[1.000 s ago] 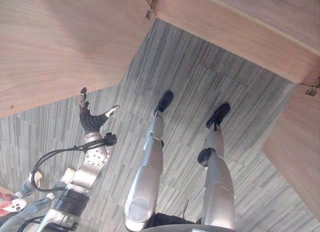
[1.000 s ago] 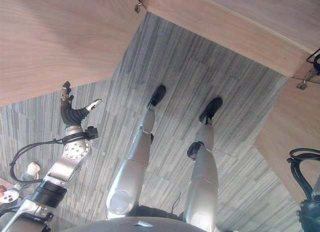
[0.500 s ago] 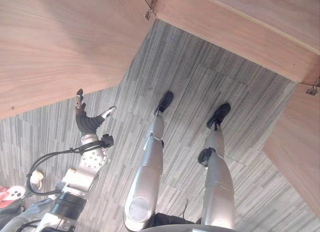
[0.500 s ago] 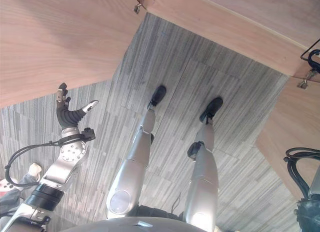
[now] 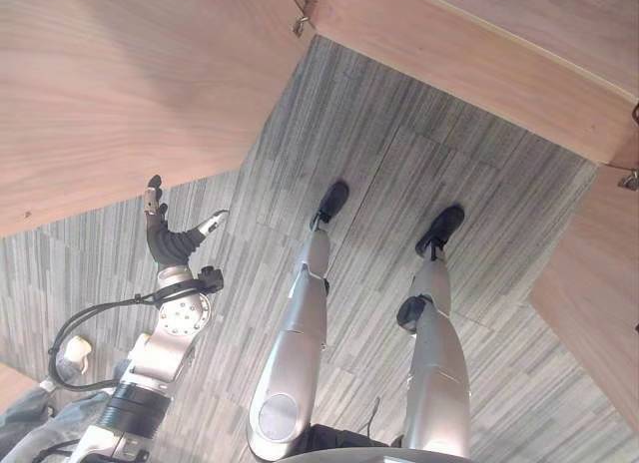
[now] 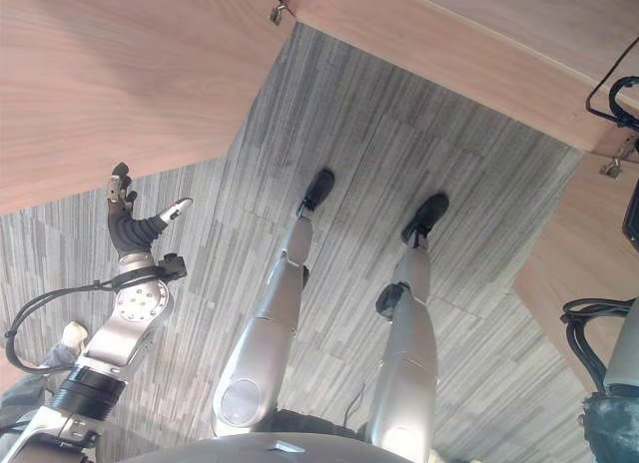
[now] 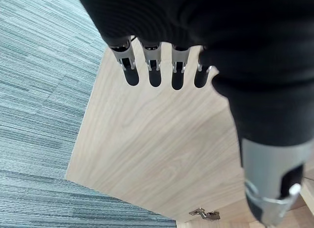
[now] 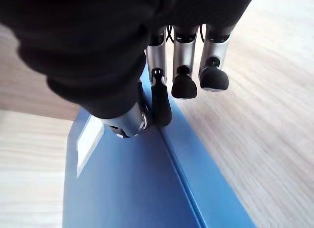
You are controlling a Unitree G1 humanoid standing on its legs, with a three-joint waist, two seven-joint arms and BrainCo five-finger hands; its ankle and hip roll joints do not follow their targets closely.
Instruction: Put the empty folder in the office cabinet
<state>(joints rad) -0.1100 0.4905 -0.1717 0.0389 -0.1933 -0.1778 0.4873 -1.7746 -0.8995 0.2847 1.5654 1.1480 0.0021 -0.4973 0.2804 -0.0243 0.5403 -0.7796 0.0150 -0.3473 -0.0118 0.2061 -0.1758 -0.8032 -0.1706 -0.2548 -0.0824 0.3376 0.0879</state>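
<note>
The blue folder [image 8: 127, 184] with a white label [image 8: 88, 144] stands between pale wood surfaces in the right wrist view. My right hand [image 8: 159, 98] is shut on it, thumb and a finger pinching its top edge while the other fingers curl just past it. My left hand [image 5: 165, 235] is raised at the lower left, open and holding nothing, fingers straight just below the edge of the cabinet's open left door [image 5: 120, 94]. The left wrist view shows those fingers [image 7: 154, 73] in front of the same wooden door [image 7: 157, 149].
The cabinet's wooden front edge [image 5: 479, 54] runs across the top right, with a hinge [image 5: 300, 24] at its corner. Another open door [image 5: 599, 303] stands at the right. Grey striped carpet [image 5: 399, 154] lies between them. A person's grey-clad leg [image 5: 30, 423] and shoe [image 5: 75, 351] are at the lower left.
My left hand has drifted a little left and up toward the door's edge. The white and red object held by the person at the lower left has gone from sight.
</note>
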